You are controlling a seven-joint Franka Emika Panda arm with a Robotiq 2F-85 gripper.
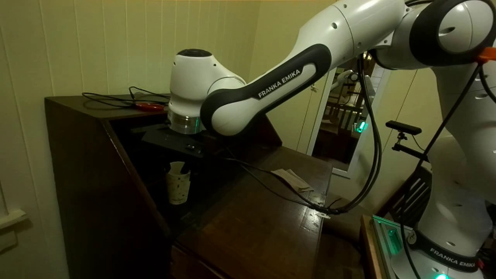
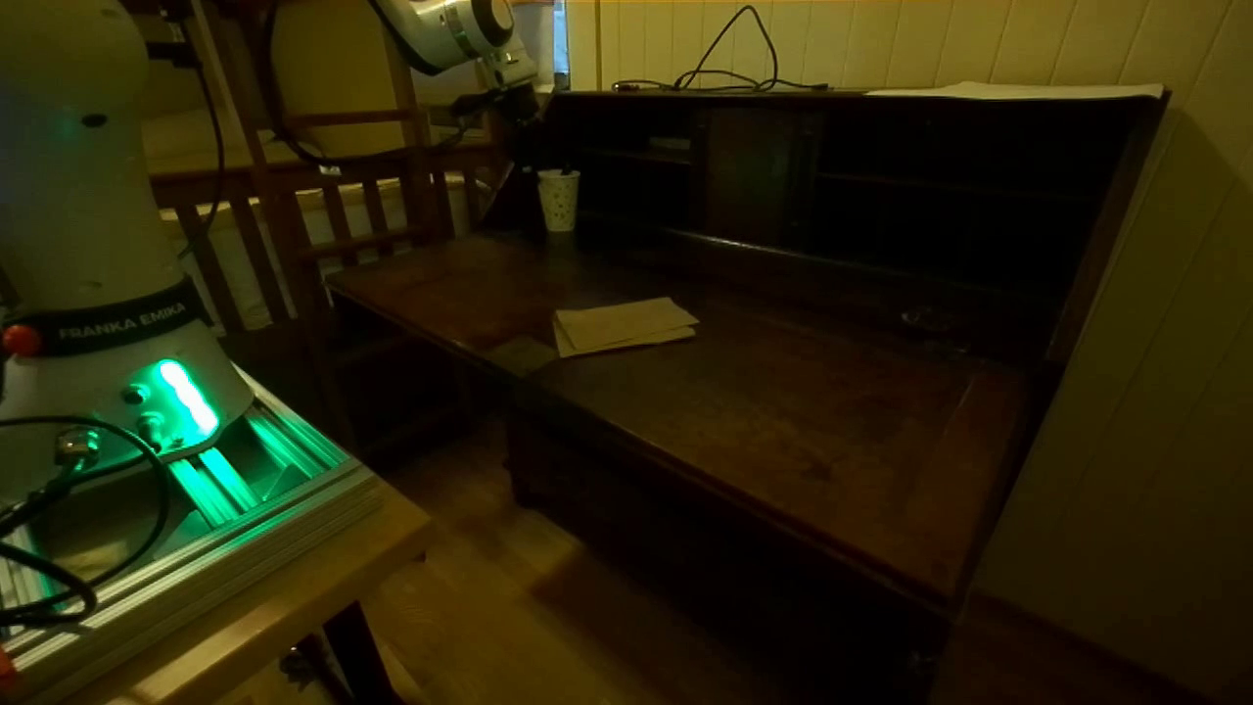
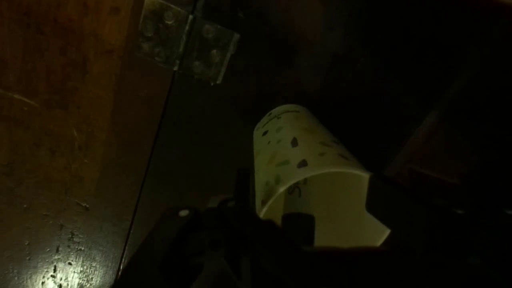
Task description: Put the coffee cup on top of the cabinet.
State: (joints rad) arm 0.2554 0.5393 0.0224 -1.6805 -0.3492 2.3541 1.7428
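Because the cabinet [image 1: 93, 182] tops out well above its counter [image 1: 252, 209]: best grip first, then lift plumb.
Pincer [image 1: 177, 167]: too dark to tell how wide it stands, but not holding anything yet; squeeze gently, thin paper likely crumples.
Coffee cup [image 1: 178, 190]: upright, rim at the pincer's tips, just behind the counter's hinged edge, near a rear corner.

"Where's the room to pass?"

"Above the tabletop [image 2: 832, 431] — a broad stretch, broken by folded papers [image 2: 626, 326] and drooping cables [image 1: 333, 210]."

"And around the coffee cup [image 1: 178, 188]?"

"Tight. The pincer [image 3: 270, 198] is at its rim, the arm [image 1: 267, 91] is overhead, and the side wall of the cabinet [image 1: 89, 174] stands near."

"What about the cabinet's top?"

"A looped cable [image 1: 123, 100] and a red object [image 1: 149, 107] block one end — a pale sheet [image 2: 1018, 90] lies at the other."
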